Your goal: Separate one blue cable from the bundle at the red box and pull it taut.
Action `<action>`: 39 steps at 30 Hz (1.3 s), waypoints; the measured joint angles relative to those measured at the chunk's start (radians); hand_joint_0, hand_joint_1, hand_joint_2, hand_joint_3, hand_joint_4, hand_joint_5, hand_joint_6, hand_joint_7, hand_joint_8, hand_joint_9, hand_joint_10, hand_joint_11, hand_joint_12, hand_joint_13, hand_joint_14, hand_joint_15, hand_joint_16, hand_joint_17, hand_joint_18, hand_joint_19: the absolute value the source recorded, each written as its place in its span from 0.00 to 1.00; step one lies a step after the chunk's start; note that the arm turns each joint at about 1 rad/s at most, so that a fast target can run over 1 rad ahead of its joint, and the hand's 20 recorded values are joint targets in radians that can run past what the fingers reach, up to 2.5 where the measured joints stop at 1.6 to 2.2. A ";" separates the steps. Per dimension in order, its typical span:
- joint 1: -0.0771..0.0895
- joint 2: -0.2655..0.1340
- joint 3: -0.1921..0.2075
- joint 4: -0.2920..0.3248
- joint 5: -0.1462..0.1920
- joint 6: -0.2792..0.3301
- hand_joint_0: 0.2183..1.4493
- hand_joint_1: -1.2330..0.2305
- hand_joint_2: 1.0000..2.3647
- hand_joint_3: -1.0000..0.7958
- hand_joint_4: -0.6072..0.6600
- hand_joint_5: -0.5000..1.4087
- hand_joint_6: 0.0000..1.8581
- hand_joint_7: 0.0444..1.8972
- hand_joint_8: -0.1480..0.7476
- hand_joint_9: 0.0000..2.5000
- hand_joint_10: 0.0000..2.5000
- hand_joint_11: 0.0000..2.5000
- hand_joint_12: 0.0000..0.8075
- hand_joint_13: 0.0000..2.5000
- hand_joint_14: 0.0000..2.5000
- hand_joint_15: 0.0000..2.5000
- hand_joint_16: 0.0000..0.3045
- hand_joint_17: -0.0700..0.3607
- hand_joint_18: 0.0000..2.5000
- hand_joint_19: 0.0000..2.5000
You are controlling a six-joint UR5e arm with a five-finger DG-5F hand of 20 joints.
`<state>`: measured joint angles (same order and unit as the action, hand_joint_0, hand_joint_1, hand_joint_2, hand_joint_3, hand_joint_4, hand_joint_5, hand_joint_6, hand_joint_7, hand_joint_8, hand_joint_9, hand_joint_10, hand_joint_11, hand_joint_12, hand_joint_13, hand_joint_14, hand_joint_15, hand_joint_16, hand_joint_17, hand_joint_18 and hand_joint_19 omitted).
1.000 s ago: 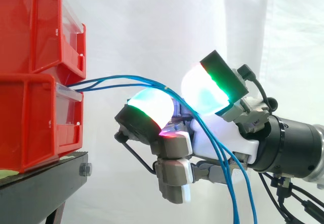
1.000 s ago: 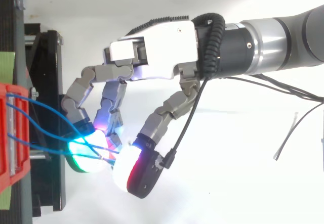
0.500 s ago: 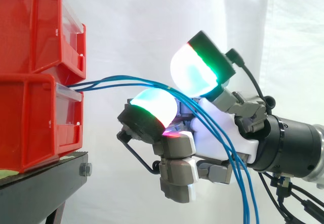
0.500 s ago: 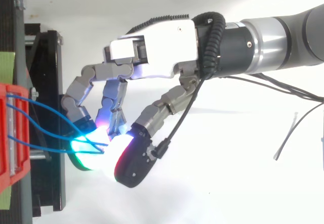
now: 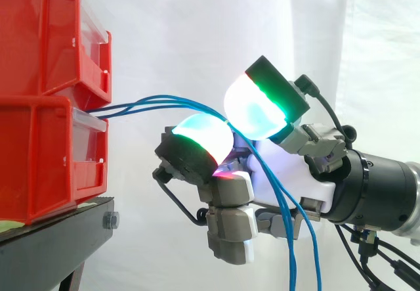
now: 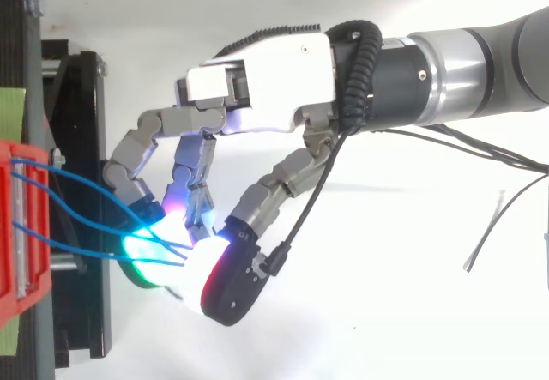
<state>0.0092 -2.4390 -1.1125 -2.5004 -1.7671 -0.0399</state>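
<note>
White curtain behind; my hand [image 6: 266,80] pinches several blue cables [image 5: 164,99] near the red box [image 5: 39,153]; none seems separated or taut yet.

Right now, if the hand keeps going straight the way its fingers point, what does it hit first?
The hand points at the lower red bin, likely meeting its clear front first, where the blue cables pinched between its fingers lead. Sideways offset is unclear.

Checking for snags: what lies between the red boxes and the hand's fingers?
In the side view, only the blue cables, running from the lower red box to the fingers.
</note>
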 measured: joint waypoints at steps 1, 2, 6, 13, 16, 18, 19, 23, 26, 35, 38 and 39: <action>0.000 0.000 0.000 0.000 0.000 0.000 0.48 0.20 0.00 0.28 0.49 0.17 0.50 0.62 0.63 0.42 0.01 0.40 0.56 0.47 0.01 0.30 0.19 0.46 0.42 0.28; 0.000 0.000 0.000 0.000 0.000 0.000 0.49 0.20 0.00 0.28 0.49 0.17 0.50 0.62 0.63 0.42 0.01 0.40 0.56 0.47 0.01 0.30 0.19 0.46 0.42 0.28; 0.000 0.000 0.000 0.000 0.000 0.000 0.47 0.19 0.00 0.28 0.51 0.17 0.50 0.60 0.63 0.42 0.01 0.40 0.56 0.46 0.01 0.30 0.19 0.46 0.42 0.27; 0.000 0.000 -0.001 0.000 0.000 0.000 0.40 0.16 0.00 0.28 0.56 0.18 0.50 0.59 0.63 0.42 0.01 0.41 0.55 0.46 0.01 0.30 0.19 0.46 0.42 0.27; 0.000 0.000 -0.001 0.000 0.000 0.000 0.36 0.13 0.00 0.28 0.57 0.18 0.50 0.59 0.63 0.42 0.01 0.41 0.56 0.46 0.01 0.30 0.19 0.47 0.42 0.27; 0.000 0.000 -0.001 0.000 0.000 0.000 0.32 0.11 0.00 0.28 0.57 0.18 0.50 0.60 0.63 0.42 0.01 0.41 0.56 0.45 0.01 0.30 0.19 0.47 0.41 0.27; 0.000 0.000 -0.001 0.000 0.000 0.000 0.31 0.11 0.00 0.28 0.57 0.18 0.50 0.60 0.63 0.41 0.01 0.41 0.56 0.45 0.01 0.30 0.19 0.47 0.41 0.27; 0.000 0.000 -0.001 0.001 0.000 0.000 0.26 0.11 0.00 0.28 0.58 0.18 0.50 0.59 0.64 0.41 0.01 0.41 0.58 0.45 0.01 0.31 0.20 0.48 0.42 0.27; 0.000 0.000 -0.001 0.001 0.000 0.000 0.22 0.15 0.00 0.28 0.59 0.18 0.50 0.56 0.66 0.42 0.01 0.41 0.60 0.46 0.01 0.30 0.21 0.50 0.43 0.27; 0.000 0.000 -0.001 0.001 0.000 0.000 0.33 0.41 0.00 0.28 0.57 0.19 0.48 0.60 0.64 0.44 0.01 0.39 0.57 0.47 0.01 0.31 0.20 0.47 0.43 0.30; 0.000 0.000 -0.001 0.001 0.000 0.000 0.38 0.33 0.00 0.29 0.56 0.19 0.49 0.62 0.65 0.44 0.01 0.39 0.58 0.47 0.01 0.31 0.20 0.48 0.44 0.30; 0.000 0.000 0.000 0.002 0.000 0.000 0.39 0.30 0.00 0.31 0.54 0.19 0.49 0.62 0.65 0.44 0.01 0.39 0.58 0.47 0.01 0.31 0.20 0.48 0.44 0.30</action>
<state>0.0091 -2.4388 -1.1130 -2.4987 -1.7675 -0.0399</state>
